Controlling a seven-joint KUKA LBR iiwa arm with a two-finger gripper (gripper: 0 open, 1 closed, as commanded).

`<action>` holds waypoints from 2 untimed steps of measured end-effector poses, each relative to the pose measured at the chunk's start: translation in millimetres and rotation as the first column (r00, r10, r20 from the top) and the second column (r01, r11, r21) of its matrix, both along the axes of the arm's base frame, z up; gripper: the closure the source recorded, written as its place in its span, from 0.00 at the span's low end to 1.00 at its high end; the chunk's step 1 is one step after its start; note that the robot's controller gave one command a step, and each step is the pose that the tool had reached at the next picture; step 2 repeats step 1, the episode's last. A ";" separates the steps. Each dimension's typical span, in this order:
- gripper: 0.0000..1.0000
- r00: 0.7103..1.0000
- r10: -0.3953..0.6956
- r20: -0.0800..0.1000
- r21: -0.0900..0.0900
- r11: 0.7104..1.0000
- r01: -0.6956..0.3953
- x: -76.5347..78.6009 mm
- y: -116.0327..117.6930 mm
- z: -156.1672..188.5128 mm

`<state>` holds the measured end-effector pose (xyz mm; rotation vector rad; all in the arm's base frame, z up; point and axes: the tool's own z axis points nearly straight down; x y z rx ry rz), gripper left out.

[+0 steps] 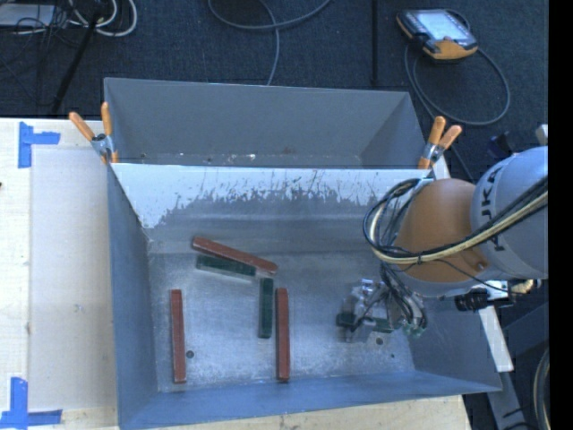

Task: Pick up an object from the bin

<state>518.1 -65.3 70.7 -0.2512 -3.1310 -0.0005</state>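
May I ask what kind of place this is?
Probably a robotics lab: a robot arm with its end effector down in a grey metal bin of sticks, and cables across the carpet.

1 grey-and-orange handheld pendant point(437, 32) and loose cables point(106, 9) on dark carpet point(313, 52)

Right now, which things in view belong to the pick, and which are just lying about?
Belong to the job:
gripper, low at the bin's right side
grey bin
left red-brown stick
middle red-brown stick
slanted red-brown stick
slanted green stick
short green stick

Just lying about, outside the bin:
handheld pendant
cables
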 end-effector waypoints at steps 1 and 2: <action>1.00 1.000 -0.017 0.002 0.000 1.000 0.017 1.8 5.2 139.1; 1.00 1.000 -0.017 0.002 0.000 1.000 0.017 1.8 5.2 139.1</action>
